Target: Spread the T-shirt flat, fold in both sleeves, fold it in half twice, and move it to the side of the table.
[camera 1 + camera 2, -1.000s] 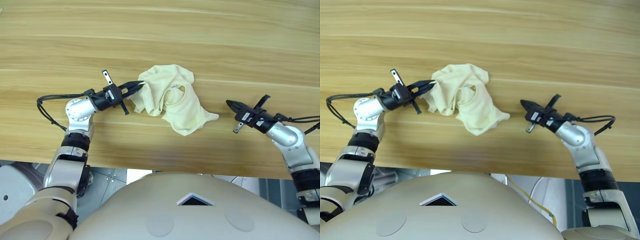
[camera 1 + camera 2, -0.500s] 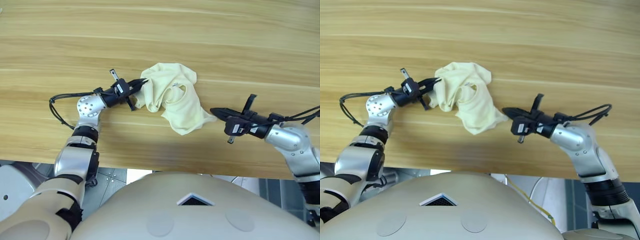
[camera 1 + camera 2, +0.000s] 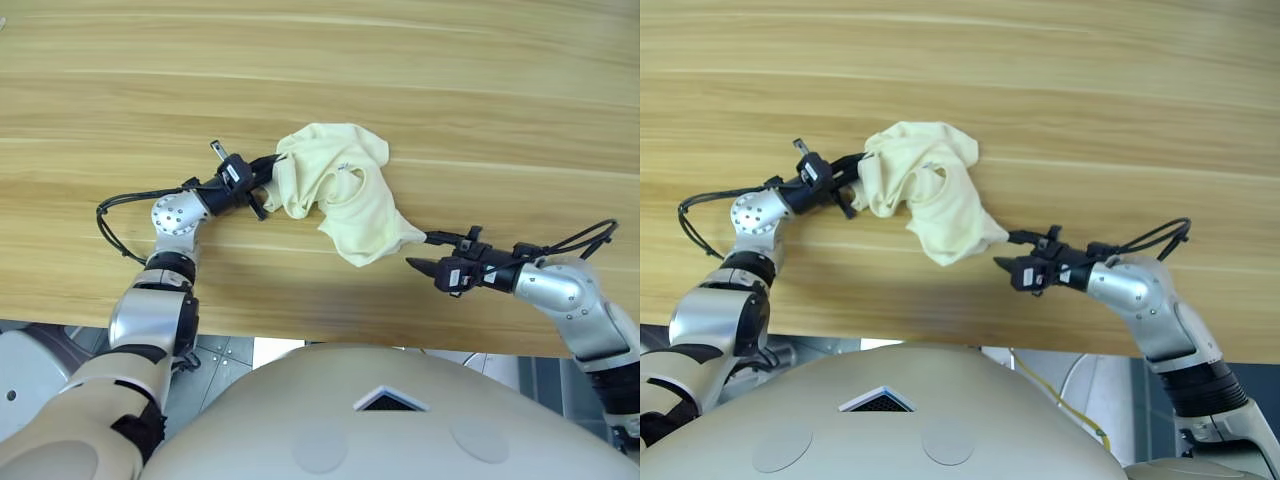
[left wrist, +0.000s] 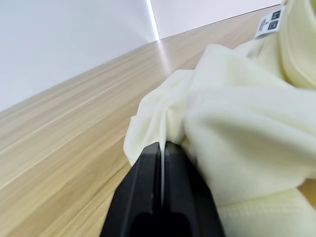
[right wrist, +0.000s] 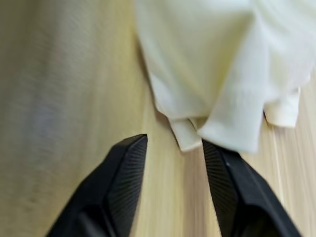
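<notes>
Left claw (image 3: pixel 271 167) is clenched on a fold at the left edge of the T-shirt (image 3: pixel 340 195); the wrist view shows cloth pinched between the closed black fingers (image 4: pixel 148 168). The shirt sits crumpled in a heap mid-tabletop (image 3: pixel 420 80), with the collar tag showing and one corner trailing toward the near right. We see wide bare wood beyond it and to both sides, with less room on the near side, where the tabletop edge runs close under both arms. Right claw (image 3: pixel 420 250) is released, its fingers spread, low over the wood just beside that trailing corner. The hem lies right ahead of the gap, not between the fingers. Compared with a second ago, the right claw has come in from well apart on the right, dropped toward the near edge and opened. The left claw has kept its grip and lowered slightly, and the heap has barely moved.
</notes>
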Tool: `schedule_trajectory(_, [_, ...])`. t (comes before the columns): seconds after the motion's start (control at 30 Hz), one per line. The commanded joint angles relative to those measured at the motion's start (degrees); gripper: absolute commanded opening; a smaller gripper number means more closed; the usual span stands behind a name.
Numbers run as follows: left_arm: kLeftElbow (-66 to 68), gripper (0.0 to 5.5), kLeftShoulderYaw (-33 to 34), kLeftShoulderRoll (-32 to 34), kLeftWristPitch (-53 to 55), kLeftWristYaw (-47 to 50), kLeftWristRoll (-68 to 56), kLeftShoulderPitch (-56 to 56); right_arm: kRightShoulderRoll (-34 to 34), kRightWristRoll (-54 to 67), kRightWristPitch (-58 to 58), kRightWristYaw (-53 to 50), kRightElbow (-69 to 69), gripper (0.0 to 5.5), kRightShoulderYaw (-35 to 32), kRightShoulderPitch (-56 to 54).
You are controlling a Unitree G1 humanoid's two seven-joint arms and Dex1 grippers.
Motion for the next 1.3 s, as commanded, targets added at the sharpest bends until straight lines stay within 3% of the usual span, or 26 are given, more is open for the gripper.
schedule_trajectory(0.03, [2.5, 0.00, 0.0, 0.2, 2.4, 1.8, 3.1, -0.4, -2.0, -0.7, 1.9, -0.6, -0.9, 2.53, -4.4, -1.7])
schedule_trajectory(0.37, [4.5, 0.00, 0.0, 0.1, 5.4, 6.2, 6.1, -1.5, -5.1, 2.6, 1.4, 1.3, -10.7, 2.53, -11.9, 5.4])
schedule_trajectory(0.6, [5.9, 0.00, -1.1, -1.3, 8.1, 9.3, 8.6, -3.1, -3.0, -1.9, 3.1, 4.1, -10.2, 2.53, -3.2, -0.8])
schedule_trajectory(0.77, [5.7, 0.00, -1.4, -2.9, 7.7, 8.8, 9.2, -3.6, 1.5, -8.1, 2.9, 3.8, -1.5, 2.53, 5.0, -8.9])
schedule_trajectory(1.0, [7.0, 0.00, -2.4, -3.6, 10.5, 10.7, 10.8, -4.5, 2.9, -12.2, 1.1, 4.8, 1.6, 2.53, 9.7, -14.5])
schedule_trajectory(1.3, [8.3, 0.00, -3.5, -4.3, 14.0, 14.2, 13.4, -5.2, -2.7, -5.1, 2.7, 6.0, -12.7, 2.53, 0.1, -11.0])
